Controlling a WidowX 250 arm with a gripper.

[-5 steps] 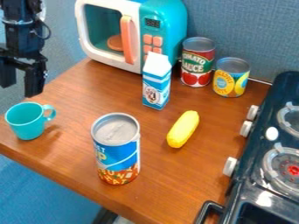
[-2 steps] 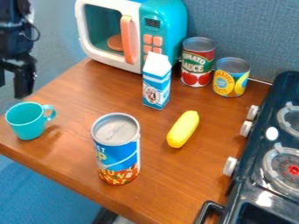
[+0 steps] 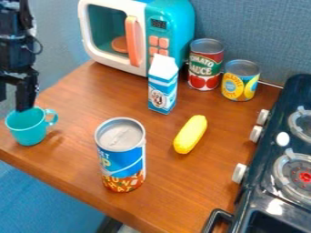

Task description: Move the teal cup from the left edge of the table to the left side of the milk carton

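The gripper (image 3: 12, 103), spread wide, should descend astride the left side of the cup (image 3: 27, 129), whose rim one finger seemingly touches.

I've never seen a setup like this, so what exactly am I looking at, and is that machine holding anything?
You're looking down at a slant from a fixed camera. The black machine at the upper left is a robot arm; its gripper hangs open by the turquoise cup, with nothing visible in its grasp. I can't tell whether they touch. Also on the wooden table are a large can, a yellow corn-like toy, a carton, two smaller cans and a toy microwave. A toy stove stands at the right.
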